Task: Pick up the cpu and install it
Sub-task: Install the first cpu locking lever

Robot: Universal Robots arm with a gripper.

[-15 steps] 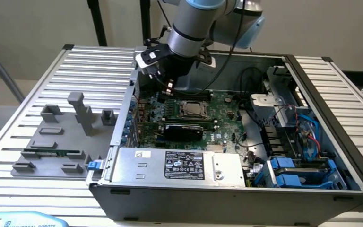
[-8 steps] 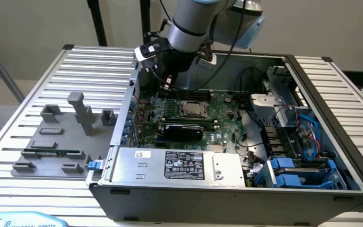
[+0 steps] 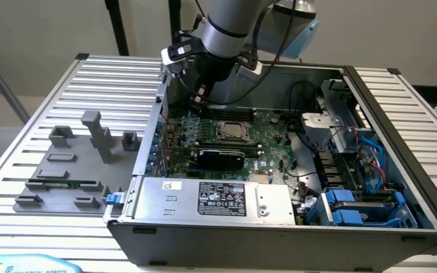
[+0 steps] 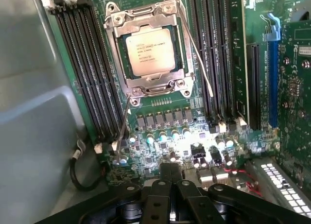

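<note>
Near the left edge of the ribbed aluminium surface (image 3: 120, 74) stand the grey plastic fixture blocks (image 3: 89, 142), and the long green memory stick (image 3: 61, 184) lies in one of them toward the front-left corner. The open grey metal computer case (image 3: 279, 239) takes up the middle and right of the surface. The black two-fingered gripper (image 3: 198, 98) hangs just inside the case's left wall, closed with its fingers pressed together and nothing between them (image 4: 170, 171). Just to the exterior view's right of it is the cpu (image 3: 231, 129), a small flat square chip with a silvery-beige metal top. It lies level in the silver metal socket frame (image 4: 116, 25) on the green motherboard (image 3: 268, 145), between banks of black memory slots (image 4: 87, 73). The cpu (image 4: 148, 51) looks light, thin and rigid. Its smooth lid is probably slippery, and its underside and the socket beneath it are likely delicate, so the two opposite thin edges are the safe place to grip. The frame crowds those edges here. I cannot tell whether the frame is clamped down. The thin wire latch levers (image 4: 201, 63) appear raised, though that is uncertain. The chip's print is too fine to read and its underside is hidden. Tangled black, red and blue cables (image 3: 355, 159) obscure the case's right side.
</note>
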